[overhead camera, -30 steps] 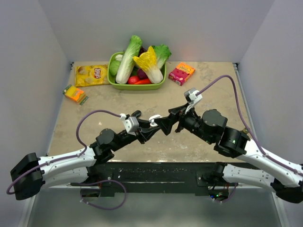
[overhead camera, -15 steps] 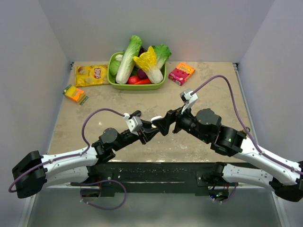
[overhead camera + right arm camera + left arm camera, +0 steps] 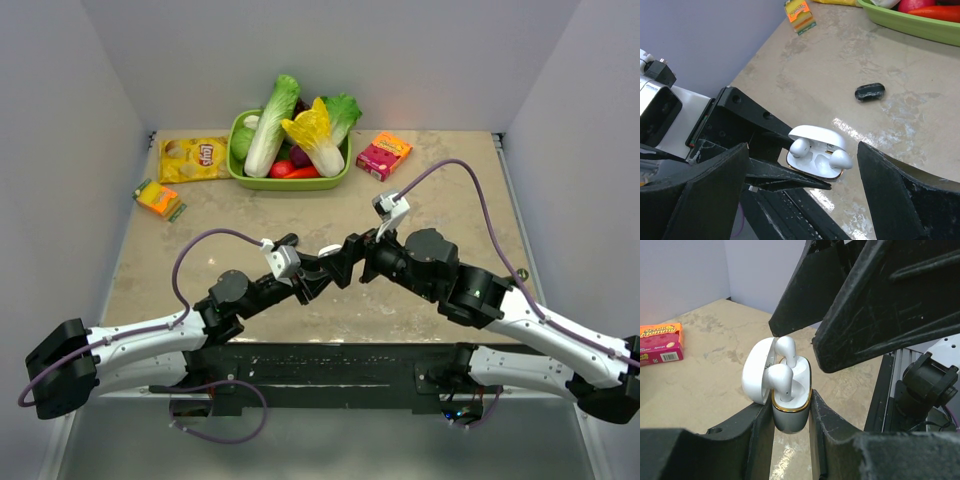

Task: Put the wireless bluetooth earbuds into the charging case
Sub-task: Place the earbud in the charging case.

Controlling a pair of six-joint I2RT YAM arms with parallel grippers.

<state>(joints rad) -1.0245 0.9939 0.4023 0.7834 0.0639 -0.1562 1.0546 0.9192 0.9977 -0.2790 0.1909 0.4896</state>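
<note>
Beige, stone-patterned table [image 3: 440, 180] between grey walls [image 3: 400, 60] carries one green bowl [image 3: 290, 182] heaped with leafy vegetables [image 3: 270, 125]. Above mid-table, the left hand [image 3: 791, 427] is clenched on one white charging case [image 3: 815, 162], its lid open and two earbuds [image 3: 781, 377] seated inside. The right hand [image 3: 805, 195] is released, fingers spread either side.

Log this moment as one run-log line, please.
left tool: shut on case | right tool: open, by case | earbuds: both in case | lid: open
</note>
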